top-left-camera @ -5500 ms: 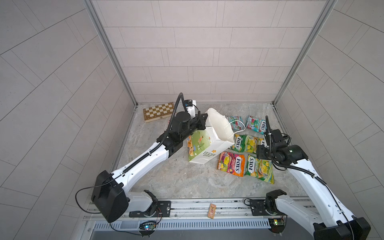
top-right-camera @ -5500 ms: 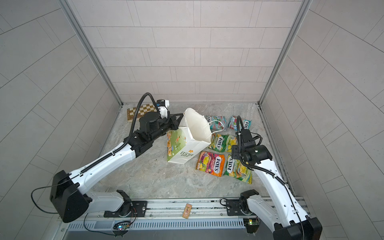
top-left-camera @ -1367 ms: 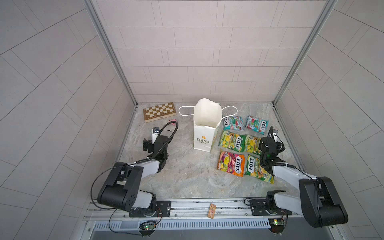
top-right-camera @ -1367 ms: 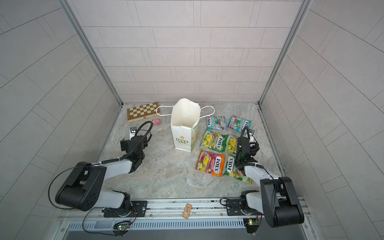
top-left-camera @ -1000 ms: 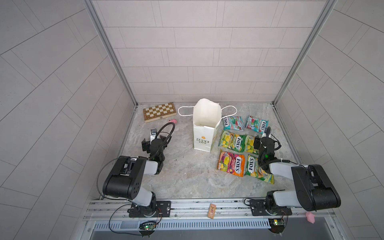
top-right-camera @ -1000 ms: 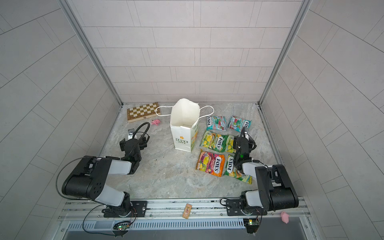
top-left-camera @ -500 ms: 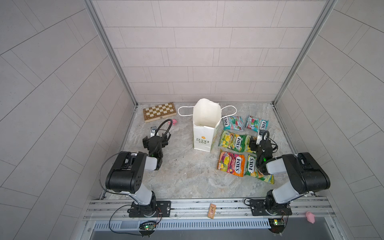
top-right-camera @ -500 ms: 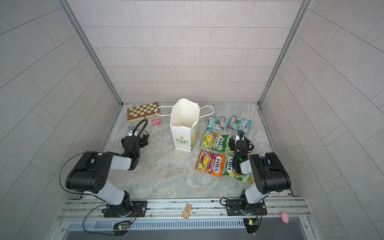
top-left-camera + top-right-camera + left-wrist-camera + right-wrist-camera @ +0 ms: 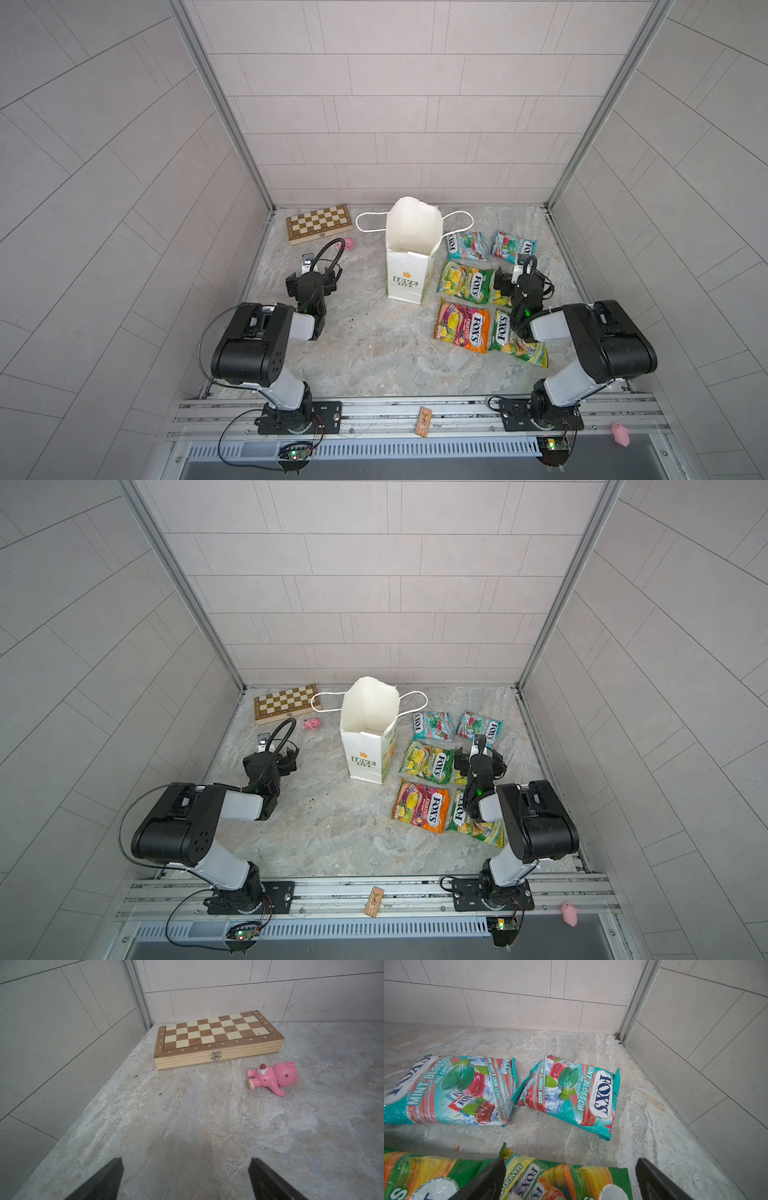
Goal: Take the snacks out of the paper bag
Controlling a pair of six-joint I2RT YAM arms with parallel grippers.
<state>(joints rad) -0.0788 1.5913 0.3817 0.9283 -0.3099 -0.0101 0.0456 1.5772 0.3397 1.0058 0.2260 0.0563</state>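
Observation:
The white paper bag (image 9: 409, 257) (image 9: 368, 737) stands upright and open at the back middle, with no gripper on it. The snacks lie flat to its right: two teal packets (image 9: 466, 246) (image 9: 571, 1093), green-yellow packets (image 9: 465, 284) (image 9: 564, 1180) and an orange-red one (image 9: 461, 326). My right gripper (image 9: 519, 278) (image 9: 570, 1160) hangs open and empty just over a green-yellow packet. Over bare floor left of the bag, my left gripper (image 9: 311, 276) (image 9: 186, 1160) is open and empty. The bag's bottom is hidden in both wrist views.
A wooden chessboard box (image 9: 320, 222) (image 9: 218, 1039) lies in the back left corner with a small pink toy (image 9: 348, 244) (image 9: 274, 1078) beside it. Tiled walls close in three sides. Both arms are folded low near the front rail (image 9: 374, 411).
Both arms had mostly folded back toward their bases before the last second. The right gripper's jaws have spread wider. The bag and packets have not moved.

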